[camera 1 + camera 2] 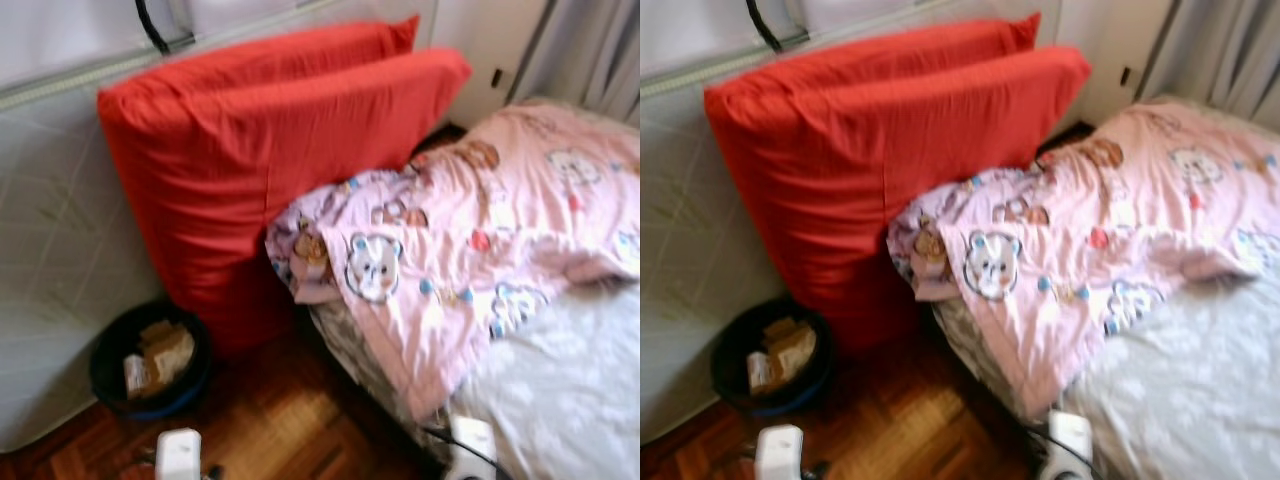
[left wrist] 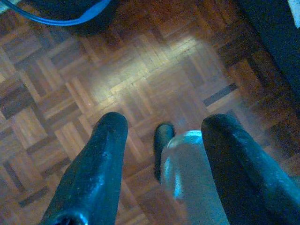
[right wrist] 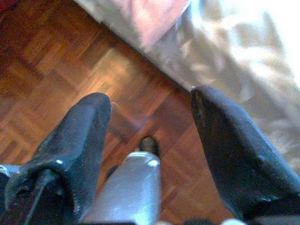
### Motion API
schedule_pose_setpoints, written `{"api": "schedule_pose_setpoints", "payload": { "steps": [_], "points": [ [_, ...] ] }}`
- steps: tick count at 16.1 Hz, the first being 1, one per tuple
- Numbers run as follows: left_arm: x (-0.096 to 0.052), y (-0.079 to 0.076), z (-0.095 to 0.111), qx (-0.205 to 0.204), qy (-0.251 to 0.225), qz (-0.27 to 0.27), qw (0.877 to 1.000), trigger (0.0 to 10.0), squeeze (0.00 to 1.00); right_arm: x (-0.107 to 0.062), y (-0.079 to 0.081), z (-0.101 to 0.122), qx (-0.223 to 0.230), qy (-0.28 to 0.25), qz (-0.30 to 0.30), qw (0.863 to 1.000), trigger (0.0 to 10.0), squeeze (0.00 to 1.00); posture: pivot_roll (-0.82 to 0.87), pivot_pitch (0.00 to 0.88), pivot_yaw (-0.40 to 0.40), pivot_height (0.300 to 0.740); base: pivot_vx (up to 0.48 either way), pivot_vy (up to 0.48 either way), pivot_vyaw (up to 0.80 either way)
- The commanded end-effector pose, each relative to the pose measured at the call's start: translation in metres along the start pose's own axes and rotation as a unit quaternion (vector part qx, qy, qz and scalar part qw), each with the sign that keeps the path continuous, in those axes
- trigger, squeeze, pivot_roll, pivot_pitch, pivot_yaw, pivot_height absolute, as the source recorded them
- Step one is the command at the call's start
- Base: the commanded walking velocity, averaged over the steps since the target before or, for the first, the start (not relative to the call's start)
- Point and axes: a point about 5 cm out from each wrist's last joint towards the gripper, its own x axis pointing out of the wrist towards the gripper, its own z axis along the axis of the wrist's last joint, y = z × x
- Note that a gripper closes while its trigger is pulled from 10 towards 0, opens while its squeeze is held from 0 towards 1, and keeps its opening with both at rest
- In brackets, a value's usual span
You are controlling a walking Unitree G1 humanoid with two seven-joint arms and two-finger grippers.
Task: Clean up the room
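Two big red fabric cushions [image 1: 260, 150] lean beside the pink cartoon-print quilt [image 1: 470, 240]; a round dark bin [image 1: 150, 360] sits below them — left gripper [image 2: 161, 136] and right gripper [image 3: 150, 115] both spread wide, holding nothing.

Head stereo pair down over bed [image 1: 570, 400] corner; both wrist cameras close above shared parquet floor [image 2: 140, 70].

A: Both head views are soft with blur. What's in the dark bin [image 1: 148, 362]?

B: Brownish lumps, too smeared to name; the red cushion [image 1: 260, 160] is behind its far rim.

A: And the bed [image 1: 560, 400]?

B: Cut by the right and bottom edges, its upper part buried under the pink quilt [image 1: 480, 240].
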Motion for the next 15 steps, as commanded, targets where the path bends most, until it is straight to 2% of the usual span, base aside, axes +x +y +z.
{"api": "schedule_pose_setpoints", "payload": {
  "steps": [1,6,7,8,9,10,11,12,14,15],
  "points": [
    [-0.002,0.014,-0.005,0.002,0.013,0.018,1.0,10.0,0.0,0.002,0.014,0.001,0.004,0.0,0.017,1.0,10.0,0.0,0.06,0.124,-0.02,0.74,0.322,0.0,0.0],
    [-0.003,0.014,0.0,-0.002,-0.02,0.02,1.0,10.0,0.0,0.004,0.02,0.012,0.011,-0.027,0.028,0.999,10.0,0.0,0.06,0.131,-0.018,0.74,0.064,0.0,0.0],
    [-0.004,0.014,0.004,-0.015,-0.051,0.025,0.998,10.0,0.0,0.007,0.026,0.031,0.01,-0.065,0.041,0.997,10.0,0.0,0.06,0.134,-0.023,0.74,0.0,0.0,0.0],
    [-0.004,0.014,0.005,-0.016,-0.058,0.025,0.998,10.0,0.0,0.007,0.027,0.035,0.008,-0.075,0.044,0.996,10.0,0.0,0.06,0.134,-0.023,0.74,0.0,0.0,0.0],
    [-0.005,0.013,0.009,-0.028,-0.084,0.024,0.996,10.0,0.0,0.008,0.029,0.053,0.007,-0.113,0.052,0.992,10.0,0.0,0.06,0.136,-0.029,0.74,0.0,0.0,0.0],
    [-0.005,0.013,0.01,-0.037,-0.093,0.021,0.995,10.0,0.0,0.008,0.029,0.06,0.008,-0.128,0.055,0.99,10.0,0.0,0.06,0.135,-0.03,0.74,0.0,0.0,0.0],
    [-0.006,0.011,0.014,-0.035,-0.114,0.008,0.993,10.0,0.0,0.008,0.03,0.076,0.01,-0.162,0.064,0.985,10.0,0.0,0.05,0.133,-0.033,0.74,0.0,0.0,0.0],
    [-0.005,0.011,0.08,-0.019,-0.247,-0.004,0.969,10.0,0.0,0.007,0.029,0.084,0.013,-0.181,0.067,0.981,10.0,0.0,0.05,0.131,-0.035,0.74,0.0,0.0,0.0],
    [-0.018,0.007,0.133,0.004,-0.359,-0.017,0.933,10.0,0.0,0.005,0.029,0.095,-0.003,-0.21,0.071,0.975,10.0,0.0,0.04,0.129,-0.036,0.74,0.0,0.0,0.0],
    [-0.027,0.003,0.141,0.011,-0.395,-0.023,0.918,10.0,0.0,0.002,0.03,0.103,-0.017,-0.239,0.078,0.968,10.0,0.0,0.04,0.123,-0.036,0.74,0.0,0.0,0.0]
  ]
}}
